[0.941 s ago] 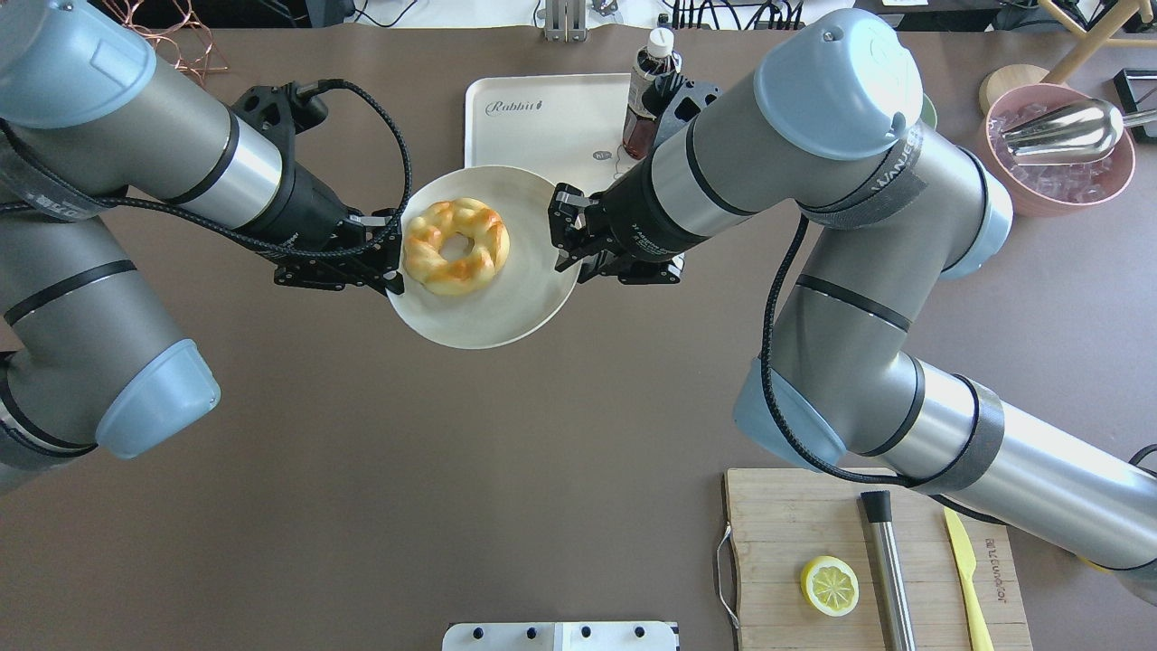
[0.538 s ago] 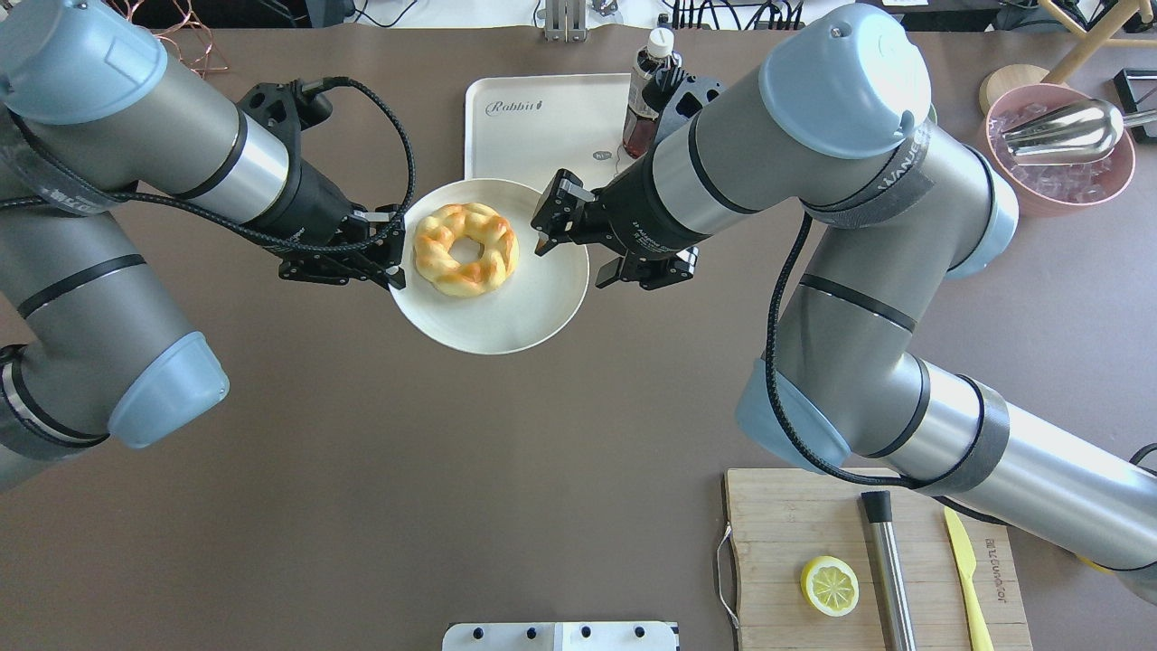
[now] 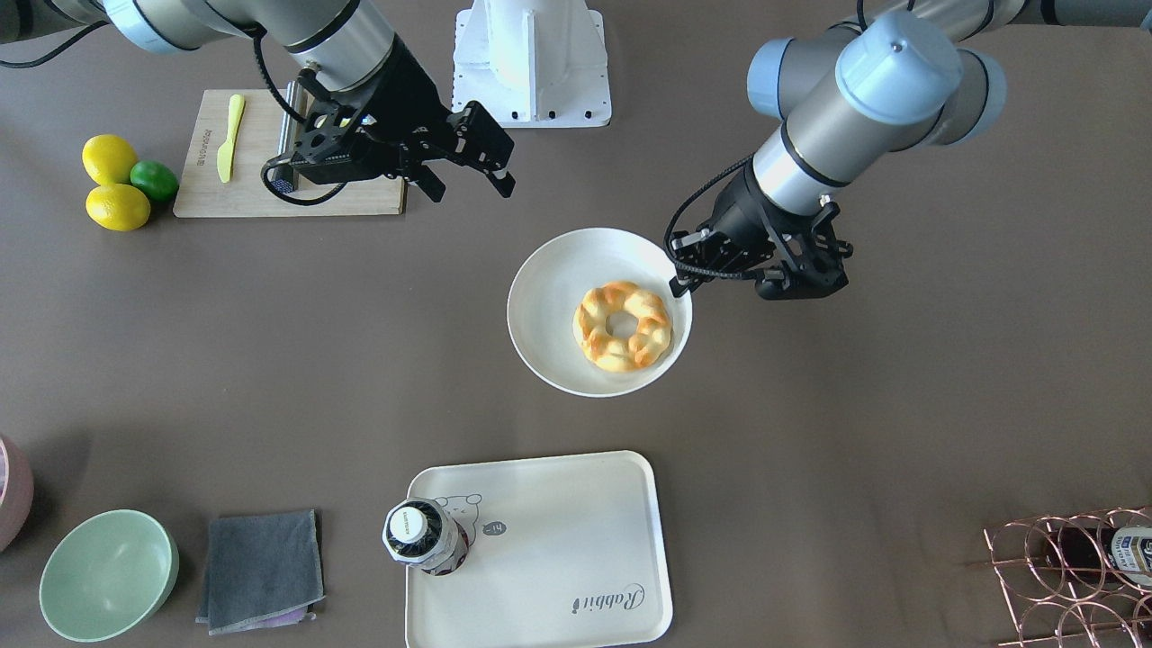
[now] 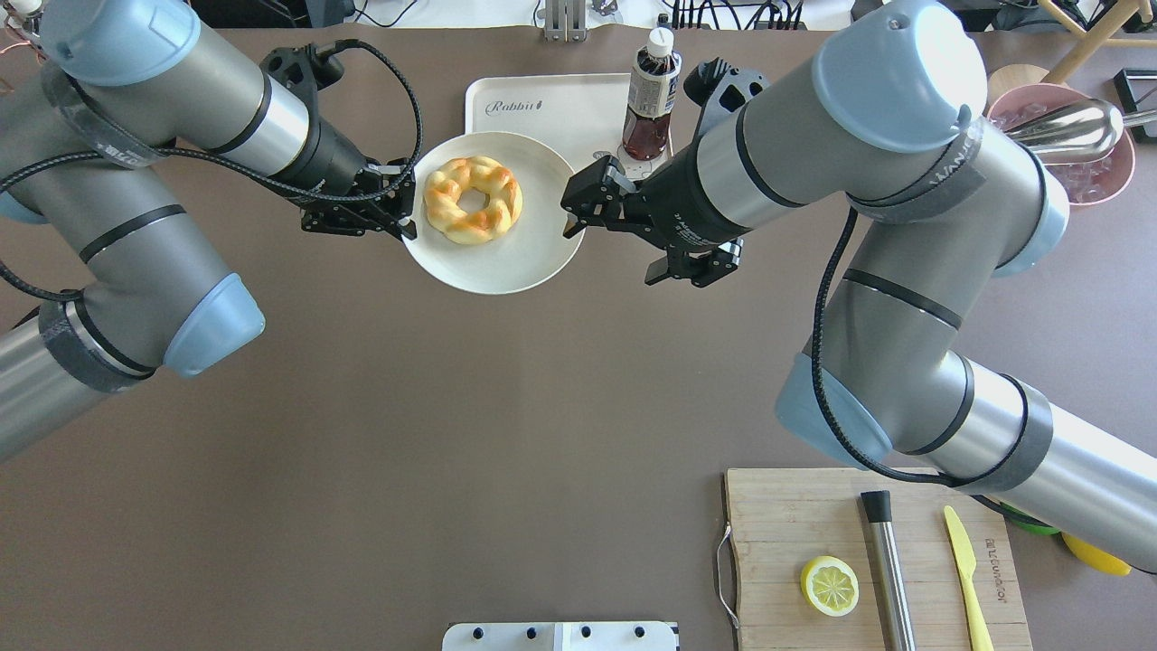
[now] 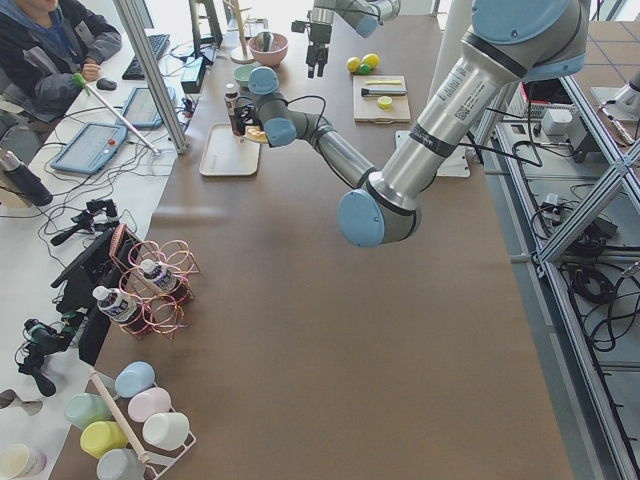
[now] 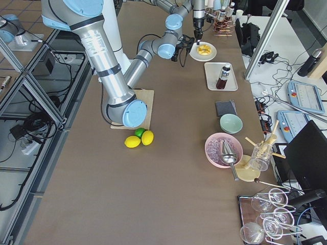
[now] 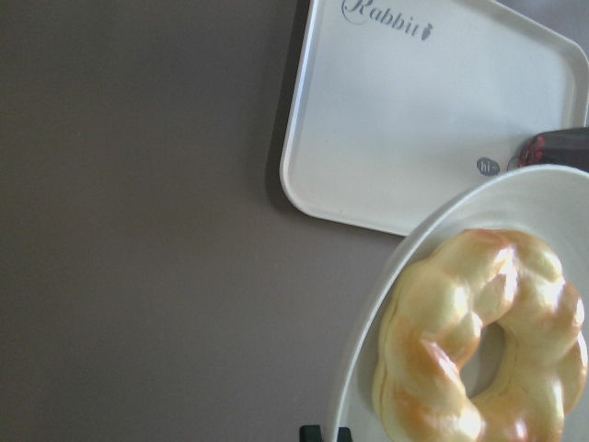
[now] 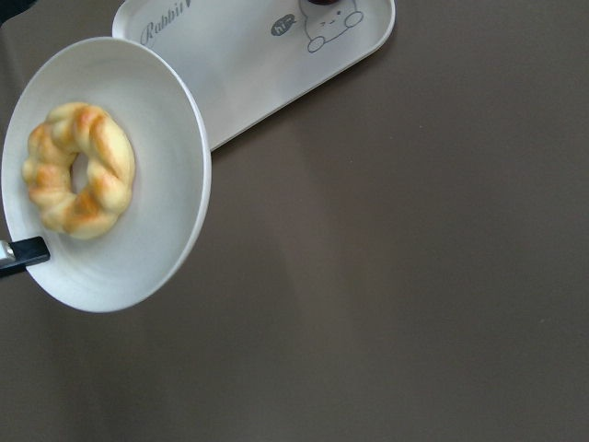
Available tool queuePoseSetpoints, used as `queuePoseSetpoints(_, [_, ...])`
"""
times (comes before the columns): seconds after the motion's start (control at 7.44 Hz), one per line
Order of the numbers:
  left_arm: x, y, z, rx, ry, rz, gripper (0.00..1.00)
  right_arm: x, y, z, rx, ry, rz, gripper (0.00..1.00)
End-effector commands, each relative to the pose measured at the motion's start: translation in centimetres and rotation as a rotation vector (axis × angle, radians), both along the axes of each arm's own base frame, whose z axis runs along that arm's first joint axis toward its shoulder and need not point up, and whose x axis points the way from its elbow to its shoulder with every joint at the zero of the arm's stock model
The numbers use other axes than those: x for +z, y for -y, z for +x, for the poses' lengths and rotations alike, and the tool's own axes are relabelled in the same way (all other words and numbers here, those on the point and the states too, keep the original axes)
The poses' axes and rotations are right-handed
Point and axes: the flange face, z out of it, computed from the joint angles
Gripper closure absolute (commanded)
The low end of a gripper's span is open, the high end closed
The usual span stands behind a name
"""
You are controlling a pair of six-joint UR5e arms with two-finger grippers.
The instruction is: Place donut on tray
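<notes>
Your tray (image 3: 576,549) has open floor beside the bottle (image 3: 423,537) standing on its bear corner. The round white plate (image 3: 558,306) carries the donut (image 3: 623,327), short of the tray, its rim pinched by the left gripper (image 3: 681,286); the right gripper (image 3: 472,189) is spread, well apart. Overhead, the plate covers the tray's near edge.
</notes>
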Motion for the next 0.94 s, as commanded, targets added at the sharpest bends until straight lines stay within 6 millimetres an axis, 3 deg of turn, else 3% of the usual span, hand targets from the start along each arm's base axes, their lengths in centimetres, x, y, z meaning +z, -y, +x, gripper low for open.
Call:
queuePoseSetpoints(0.0, [0.7, 8.3, 5.6, -0.106, 0.011, -0.045, 1.0, 4.8, 0.0, 2.6, 0.028, -0.056, -0.036, 0.0])
queuePoseSetpoints(0.13, [1.4, 10.8, 7.2, -0.137, 0.042, -0.05, 1.0, 7.0, 0.3, 3.4, 0.016, -0.094, -0.008, 0.0])
queuePoseSetpoints(0.27, [4.1, 11.9, 8.3, -0.158, 0.062, -0.045, 1.0, 8.2, 0.6, 5.2, 0.026, -0.113, 0.011, 0.0])
queuePoseSetpoints(0.4, [5.4, 12.4, 9.7, -0.177, 0.098, -0.053, 1.0, 9.2, 0.9, 5.9, 0.028, -0.127, 0.009, 0.0])
queuePoseSetpoints(0.81, [6.7, 12.2, 12.5, -0.208, 0.108, -0.011, 1.0, 17.1, 1.3, 10.2, -0.036, -0.268, 0.124, 0.0])
